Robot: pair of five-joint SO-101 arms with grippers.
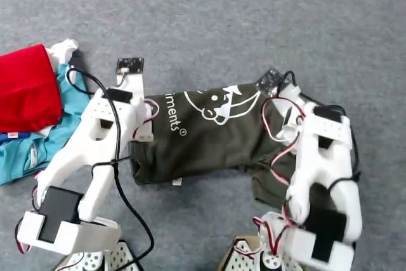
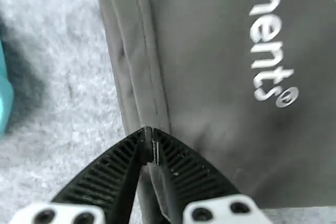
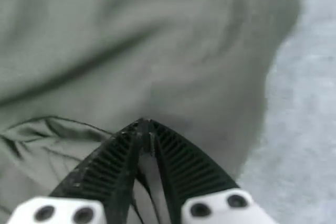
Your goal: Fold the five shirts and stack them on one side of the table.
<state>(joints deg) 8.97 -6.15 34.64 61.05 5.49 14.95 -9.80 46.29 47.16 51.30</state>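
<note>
A dark olive shirt (image 1: pixel 209 134) with white print lies partly folded in the middle of the grey table (image 1: pixel 254 23). My left gripper (image 1: pixel 141 132) sits at the shirt's left edge. In the left wrist view the gripper (image 2: pixel 148 134) is shut on the stitched hem of the shirt (image 2: pixel 210 51). My right gripper (image 1: pixel 288 118) is at the shirt's right side, where the cloth bunches under the arm. The right wrist view has that gripper (image 3: pixel 144 125) shut on a fold of the olive shirt (image 3: pixel 157 35).
A red shirt (image 1: pixel 25 90) lies on a teal shirt (image 1: pixel 38 141) at the table's left side, with a bit of white cloth (image 1: pixel 63 49) behind them. Bare grey table stretches along the back and between the arm bases in front.
</note>
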